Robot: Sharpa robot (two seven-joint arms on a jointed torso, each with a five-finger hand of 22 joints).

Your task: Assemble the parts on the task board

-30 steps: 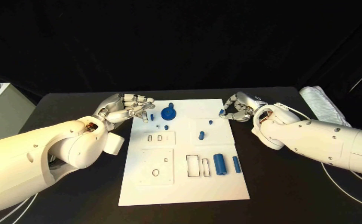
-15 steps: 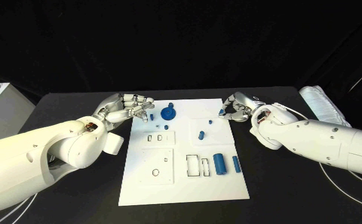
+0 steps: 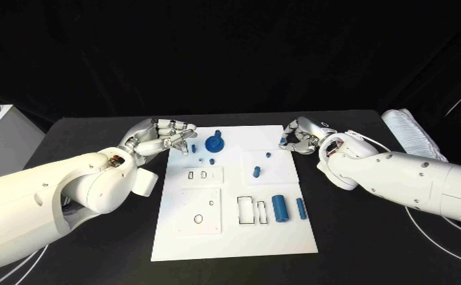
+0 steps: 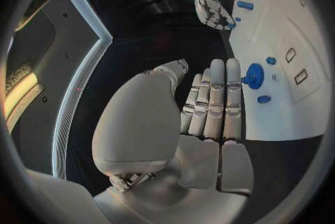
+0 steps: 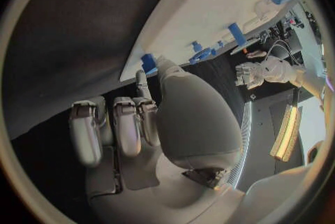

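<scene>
Looking down, head view: task board (image 3: pixel 235 232) mid-table, blue parts on it. Left hand (image 3: pixel 158 136) at board's far left edge, fingers nearly straight, hold unclear. Right hand (image 3: pixel 300 136) at far right corner, pinching small blue part (image 3: pixel 284 142).

Left wrist view: fingers (image 4: pixel 213 98) straight, together, nothing visible inside.

Right wrist view: blue part (image 5: pixel 148 62) at fingertips, by board edge.

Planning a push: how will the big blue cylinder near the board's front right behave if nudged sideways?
The big blue cylinder lies on its side on the smooth task board, so it probably rolls easily. It looks rigid and plastic, likely light. It might knock the slimmer blue rod beside it.
</scene>
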